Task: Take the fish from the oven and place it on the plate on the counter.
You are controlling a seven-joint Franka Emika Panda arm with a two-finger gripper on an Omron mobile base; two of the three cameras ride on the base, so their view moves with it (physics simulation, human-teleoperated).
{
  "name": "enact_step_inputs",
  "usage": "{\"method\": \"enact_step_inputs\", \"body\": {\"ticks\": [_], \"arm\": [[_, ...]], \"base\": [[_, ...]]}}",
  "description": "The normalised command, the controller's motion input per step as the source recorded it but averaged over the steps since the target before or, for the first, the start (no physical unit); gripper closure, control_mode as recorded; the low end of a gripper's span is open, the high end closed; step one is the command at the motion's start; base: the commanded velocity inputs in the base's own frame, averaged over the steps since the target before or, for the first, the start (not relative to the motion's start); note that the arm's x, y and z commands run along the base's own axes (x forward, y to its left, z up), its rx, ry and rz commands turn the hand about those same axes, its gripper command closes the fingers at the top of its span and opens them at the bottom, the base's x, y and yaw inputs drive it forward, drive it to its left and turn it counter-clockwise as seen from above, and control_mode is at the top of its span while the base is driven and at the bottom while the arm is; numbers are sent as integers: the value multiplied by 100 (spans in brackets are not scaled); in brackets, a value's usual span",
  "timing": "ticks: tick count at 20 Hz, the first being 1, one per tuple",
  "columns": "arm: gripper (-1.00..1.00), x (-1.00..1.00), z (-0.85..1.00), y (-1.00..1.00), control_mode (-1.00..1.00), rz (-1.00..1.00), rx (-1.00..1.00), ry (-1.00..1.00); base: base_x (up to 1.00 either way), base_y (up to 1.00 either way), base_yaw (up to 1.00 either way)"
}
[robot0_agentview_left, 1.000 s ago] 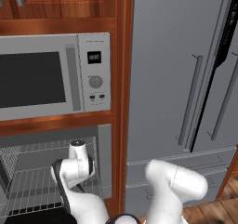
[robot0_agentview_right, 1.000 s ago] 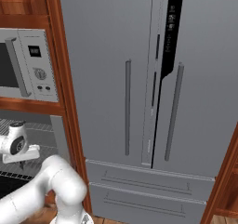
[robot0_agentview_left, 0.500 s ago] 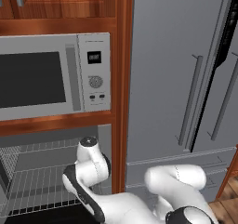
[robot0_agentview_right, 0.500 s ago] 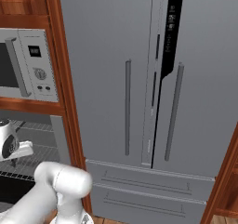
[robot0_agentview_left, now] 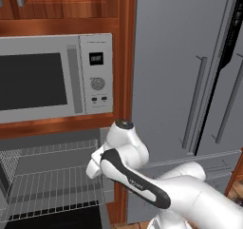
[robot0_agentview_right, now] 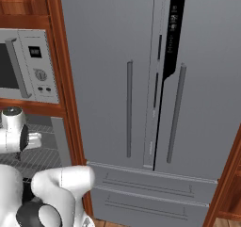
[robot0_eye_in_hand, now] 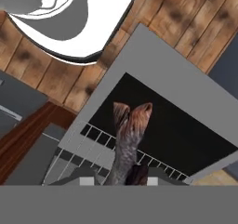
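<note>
In the hand view the fish point(robot0_eye_in_hand: 128, 134), slim and grey-brown with a forked tail, sticks up from my gripper point(robot0_eye_in_hand: 132, 174), which is shut on its body. Below it lies the oven's lowered door point(robot0_eye_in_hand: 153, 60) with its dark glass, and an edge of wire rack point(robot0_eye_in_hand: 95, 139). The left base view shows the open oven point(robot0_agentview_left: 28, 149) with its wire rack point(robot0_agentview_left: 47, 185) under the microwave, and my arm's wrist point(robot0_agentview_left: 121, 145) at the cavity's right edge hides the hand. The plate and the counter are out of view.
A grey microwave point(robot0_agentview_left: 52, 76) sits in the wooden cabinet above the oven. A tall grey fridge point(robot0_agentview_right: 141, 80) stands to the right, past a reddish-brown wooden post point(robot0_agentview_right: 66, 94). Wooden floor point(robot0_eye_in_hand: 186, 18) lies beyond the oven door.
The wrist has drawn up and to the right, from in front of the rack toward the cavity's right edge. The elbow has swung forward.
</note>
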Motion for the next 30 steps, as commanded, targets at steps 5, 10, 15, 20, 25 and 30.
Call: {"method": "enact_step_inputs", "body": {"ticks": [5,10,15,20,25,30], "arm": [[100,0,72,-83,-100,-3,10,0],[100,-1,67,-80,-100,-4,9,0],[100,0,57,-77,-100,-9,1,0],[100,8,28,-46,-100,-19,-7,1],[100,34,4,20,-100,-31,-24,10],[100,16,3,50,-100,-38,-26,7]], "base": [[0,0,0],[0,0,0],[0,0,0],[0,0,0],[0,0,0],[0,0,0]]}}
